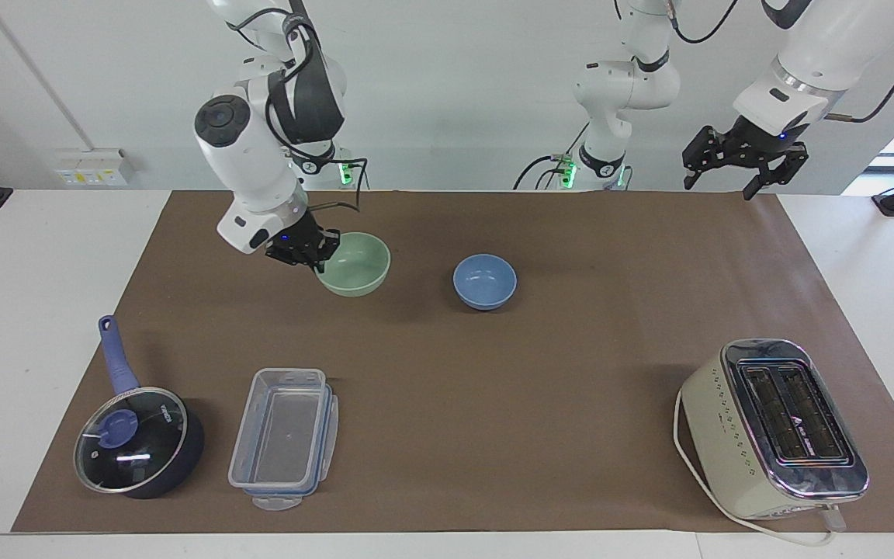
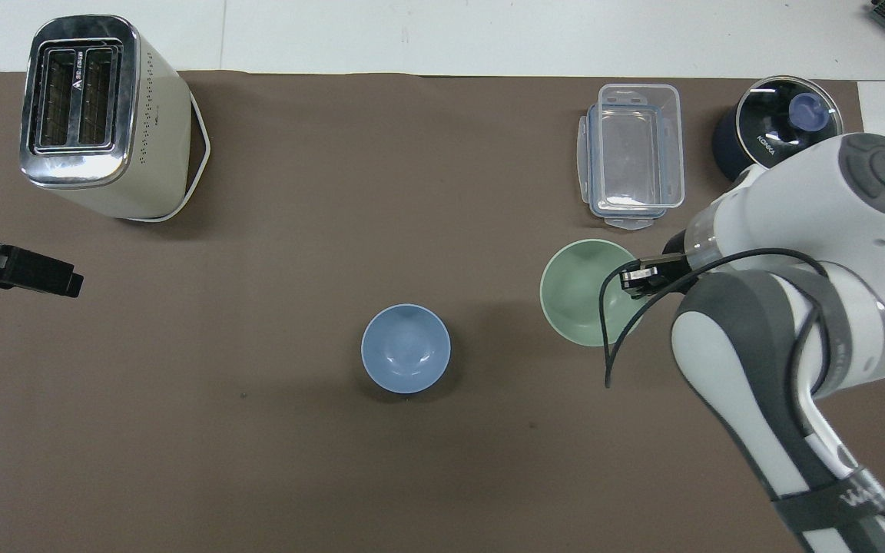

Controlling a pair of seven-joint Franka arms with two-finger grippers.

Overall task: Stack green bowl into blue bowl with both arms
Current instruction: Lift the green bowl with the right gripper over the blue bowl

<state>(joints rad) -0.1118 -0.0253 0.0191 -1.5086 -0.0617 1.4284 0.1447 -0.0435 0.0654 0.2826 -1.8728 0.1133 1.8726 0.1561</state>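
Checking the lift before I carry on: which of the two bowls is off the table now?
The green bowl: the right gripper is shut on its rim and holds it over the mat. The blue bowl sits on the mat.

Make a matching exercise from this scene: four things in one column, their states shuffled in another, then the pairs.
1. green bowl
2. blue bowl
3. saucepan
4. left gripper

A. resting on the mat, nothing in it
B. lid on
C. held up by the right gripper
D. open, waiting over the mat's edge

Pairs: 1-C, 2-A, 3-B, 4-D
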